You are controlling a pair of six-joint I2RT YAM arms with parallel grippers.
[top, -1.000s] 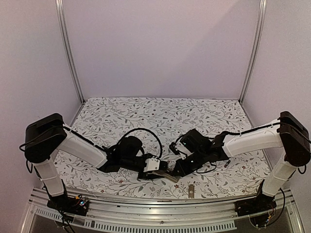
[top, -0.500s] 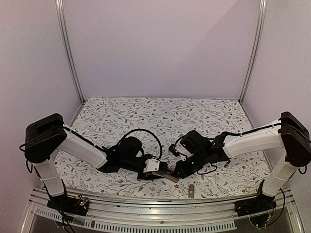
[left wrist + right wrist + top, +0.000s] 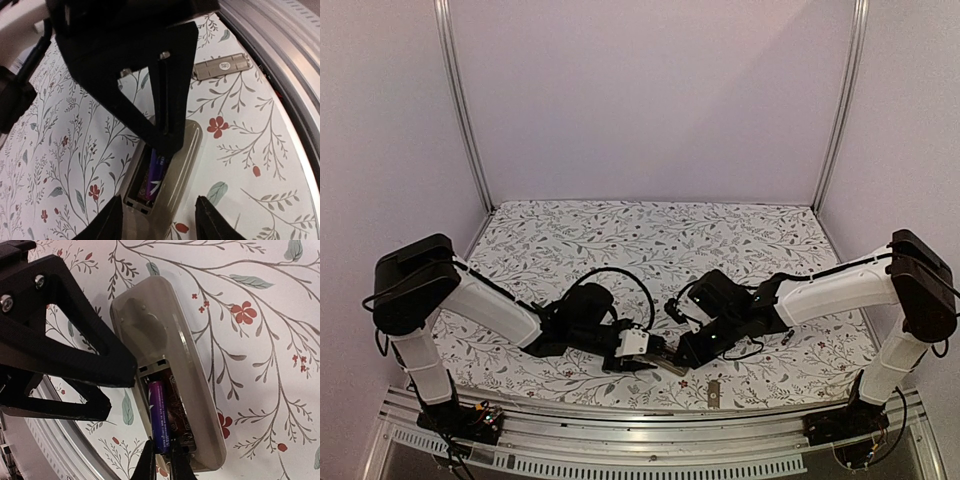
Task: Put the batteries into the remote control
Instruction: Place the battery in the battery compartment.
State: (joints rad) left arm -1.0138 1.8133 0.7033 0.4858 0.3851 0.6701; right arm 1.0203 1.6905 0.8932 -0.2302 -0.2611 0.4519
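Observation:
The remote control [image 3: 165, 340] lies back up on the flowered cloth near the front edge, its battery bay uncovered. One purple battery [image 3: 159, 412] lies lengthwise in the bay, also seen as the battery [image 3: 155, 172] in the left wrist view. My right gripper [image 3: 162, 462] is shut on that battery's near end, pinching it with its fingertips. My left gripper [image 3: 160, 222] is open and straddles the remote control [image 3: 187, 145] at one end; its left finger sits against the edge, its right finger stands apart. From above, the left gripper [image 3: 650, 352] and right gripper [image 3: 685, 352] meet over the remote control [image 3: 672, 366].
The flat grey cover piece [image 3: 222, 66] lies on the cloth close to the metal front rail [image 3: 650, 415]; it is also visible from above as the cover piece [image 3: 713, 393]. The left gripper's black fingers [image 3: 60, 350] crowd the remote's left side.
The right arm has edged slightly to the left. The left jaws have narrowed a touch around the remote. Nothing was let go or picked up.

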